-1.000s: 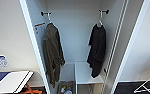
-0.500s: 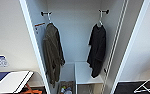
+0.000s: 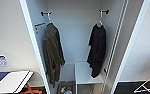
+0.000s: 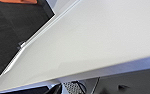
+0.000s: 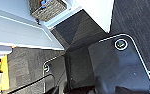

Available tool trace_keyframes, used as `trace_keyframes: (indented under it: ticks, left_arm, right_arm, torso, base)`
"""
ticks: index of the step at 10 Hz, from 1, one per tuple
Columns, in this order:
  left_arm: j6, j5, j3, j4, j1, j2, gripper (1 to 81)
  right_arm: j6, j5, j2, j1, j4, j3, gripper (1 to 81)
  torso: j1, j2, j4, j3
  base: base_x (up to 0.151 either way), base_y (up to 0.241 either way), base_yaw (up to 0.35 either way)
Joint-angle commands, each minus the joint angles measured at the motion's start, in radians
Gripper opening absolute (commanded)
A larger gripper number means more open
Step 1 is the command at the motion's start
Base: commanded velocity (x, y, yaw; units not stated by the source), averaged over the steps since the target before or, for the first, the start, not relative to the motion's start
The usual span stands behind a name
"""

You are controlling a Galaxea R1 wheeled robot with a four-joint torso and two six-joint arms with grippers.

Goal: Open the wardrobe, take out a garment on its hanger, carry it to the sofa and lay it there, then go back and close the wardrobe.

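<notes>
The wardrobe (image 3: 73, 37) stands open straight ahead in the head view, white inside, with its left door (image 3: 11, 37) swung wide and its right door (image 3: 146, 45) angled out. The black garment (image 3: 97, 50) hangs limp on its thin white hanger (image 3: 100, 21) from a dark peg at the upper right of the interior. In the left wrist view a broad white door panel (image 4: 91, 42) of the wardrobe lies close by. The wardrobe's lower edge (image 5: 66, 17) appears in the right wrist view.
An olive-brown jacket (image 3: 52, 55) hangs at the wardrobe's left. A white shelf box (image 3: 87, 73) and a woven basket (image 3: 64, 88) sit on its floor; the basket (image 5: 47, 10) also appears in the right wrist view. A white-topped table (image 3: 11, 81) stands lower left. Dark carpet (image 5: 136, 17) surrounds.
</notes>
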Motion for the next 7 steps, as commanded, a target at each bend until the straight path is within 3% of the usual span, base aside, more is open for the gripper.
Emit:
trace_keyframes:
  ticks: [1,4,6,7]
  left_arm:
    - [0.014,-0.128,-0.084,-0.181,-0.042,-0.013,81.1]
    - [0.019,-0.116,-0.19,-0.23,0.019,-0.018,81.1]
    - [0.09,-0.072,-0.206,-0.216,0.059,-0.015,81.1]
    - [0.196,0.006,-0.212,0.001,0.1,-0.005,81.1]
  right_arm:
    - [0.0,-0.06,0.01,0.077,0.0,-0.032,81.1]
    - [-0.001,-0.07,0.031,0.08,-0.008,-0.06,81.1]
    - [-0.006,-0.07,0.045,0.084,-0.009,-0.072,81.1]
    - [-0.014,-0.07,0.066,0.093,-0.011,-0.095,81.1]
  torso:
    - [0.0,0.0,0.0,0.0]
    - [0.0,0.0,0.0,0.0]
    - [0.0,0.0,0.0,0.0]
    - [0.0,0.0,0.0,0.0]
  base:
    - [0.0,0.0,0.0]
    - [0.0,0.0,0.0]
    - [0.0,0.0,0.0]
    - [0.0,0.0,0.0]
